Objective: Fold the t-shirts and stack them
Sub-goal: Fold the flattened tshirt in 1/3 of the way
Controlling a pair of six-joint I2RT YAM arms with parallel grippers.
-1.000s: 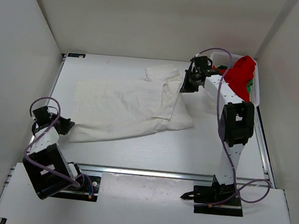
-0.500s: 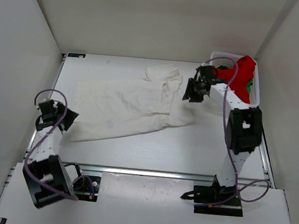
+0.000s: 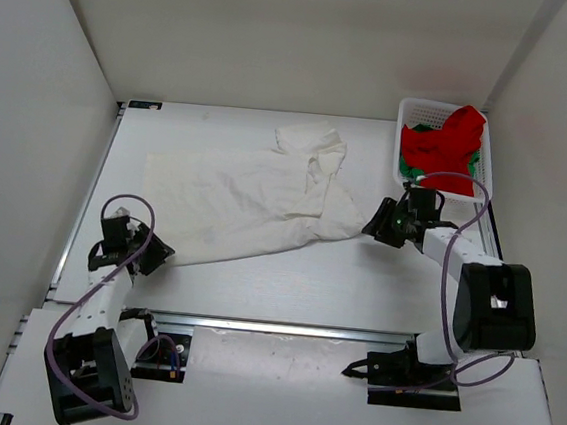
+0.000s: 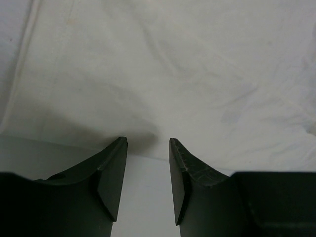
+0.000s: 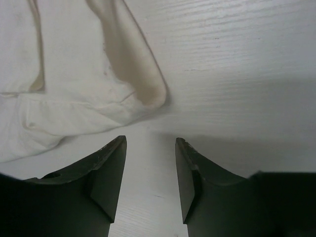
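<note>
Lying spread across the middle of the table (image 3: 357, 280), the white t-shirt (image 3: 245, 194) is unfolded and rumpled, with one sleeve bunched toward the far edge. No part of it is lifted.

Left gripper (image 3: 156, 254): low over the table at the shirt's near left corner. In the left wrist view the gripper (image 4: 147, 143) has its jaws spread with nothing between them. The edge of the white t-shirt (image 4: 173, 74) runs just ahead of the fingertips (image 4: 118, 148). Whether the tips touch the cloth cannot be told.

Right gripper (image 3: 375, 226): low at the shirt's near right corner. In the right wrist view the gripper (image 5: 150, 143) has its jaws spread and empty. A folded flap of the white t-shirt (image 5: 74, 98) lies just ahead and to one side, and bare table (image 5: 237, 64) fills the rest.

Basket (image 3: 414, 107): a white mesh basket stands at the far right corner of the table, well apart from the left gripper. The red t-shirt (image 3: 449, 143) is heaped in it and rises above the rim. The green t-shirt (image 3: 406, 170) shows only in patches beneath the red one.

None of the three shirts is folded or stacked.
</note>
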